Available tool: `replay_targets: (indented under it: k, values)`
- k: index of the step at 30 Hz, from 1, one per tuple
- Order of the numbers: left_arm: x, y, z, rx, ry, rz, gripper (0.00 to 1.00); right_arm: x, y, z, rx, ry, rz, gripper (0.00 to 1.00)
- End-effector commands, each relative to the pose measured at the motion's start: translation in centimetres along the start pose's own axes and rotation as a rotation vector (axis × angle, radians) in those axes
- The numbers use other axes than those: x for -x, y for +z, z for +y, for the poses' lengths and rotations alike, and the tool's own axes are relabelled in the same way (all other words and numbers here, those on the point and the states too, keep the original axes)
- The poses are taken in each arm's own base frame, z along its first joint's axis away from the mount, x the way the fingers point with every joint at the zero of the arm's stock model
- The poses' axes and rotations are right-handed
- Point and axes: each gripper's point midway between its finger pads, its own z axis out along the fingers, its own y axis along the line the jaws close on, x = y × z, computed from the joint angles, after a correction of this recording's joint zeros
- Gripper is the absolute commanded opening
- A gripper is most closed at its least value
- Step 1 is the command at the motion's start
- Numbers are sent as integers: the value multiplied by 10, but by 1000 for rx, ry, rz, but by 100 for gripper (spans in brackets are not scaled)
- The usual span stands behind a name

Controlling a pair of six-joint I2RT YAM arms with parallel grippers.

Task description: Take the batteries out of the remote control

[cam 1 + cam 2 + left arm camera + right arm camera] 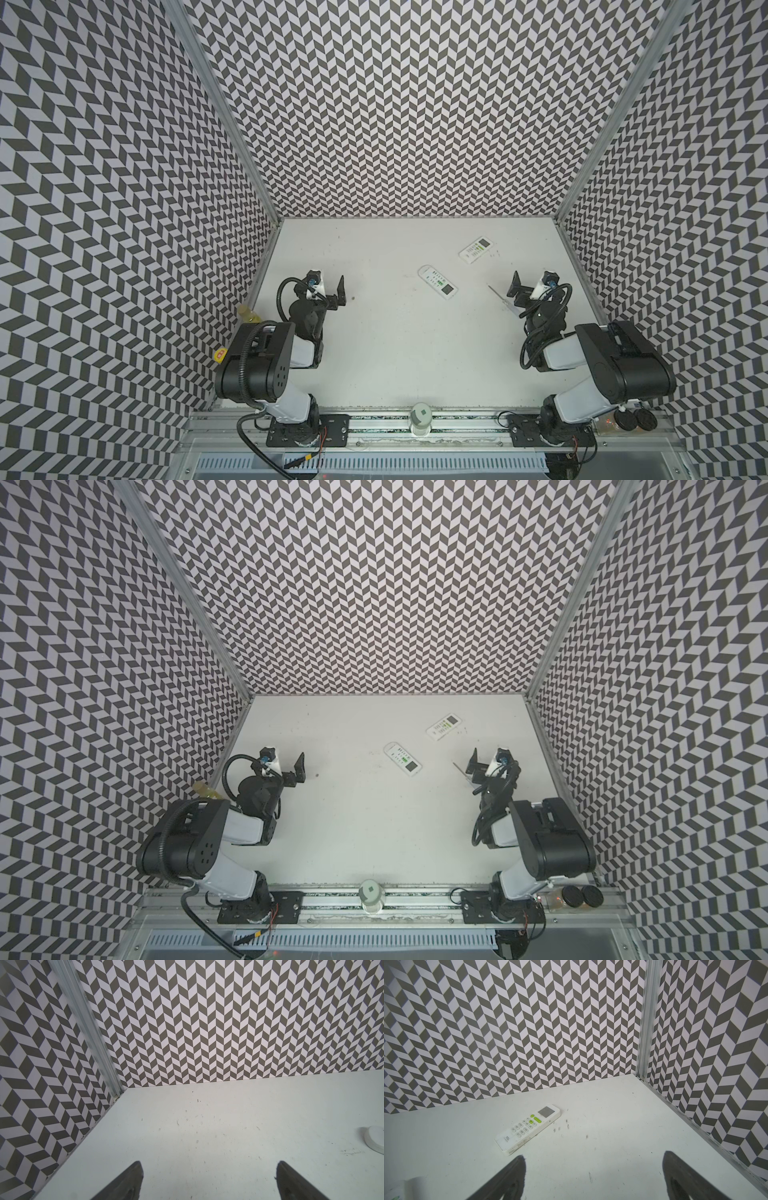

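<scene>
A: Where are the batteries?

B: None in sight. Both remotes lie buttons up on the tabletop [395, 353], so I judge the cells are inside, with the covers facing down. The middle remote [437, 282] sits mid-tabletop, toward the back edge. The corner remote [478, 249] is near the back right corner.

A: And the grippers?

B: The left gripper [338, 293] and right gripper [515, 289] both hover with jaws spread wide, holding nothing. A screwdriver [498, 295] lies just beside the right one.

A: First move?

B: Probably flipping the middle remote. It lies flat and thin, so pinch across its narrow sides, lift one long edge and roll it over. Then one arm can pin it while the cover comes off.
</scene>
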Motion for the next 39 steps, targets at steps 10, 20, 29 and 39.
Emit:
replay_targets:
  k: [10,20,29,39]
  values:
    - [7,1,2,4,-11,-21,100,7,-2,13,64,-18,-36,99]
    - [30,13,-9,-62,19,20,100,20,-9,16,71,-23,-68,99]
    - [110,38,-25,-106,-15,177,100,52,18,45,86,218,119,100]
    - [127,-12,-71,-328,-165,255,100,57,25,138,515,329,370,98]
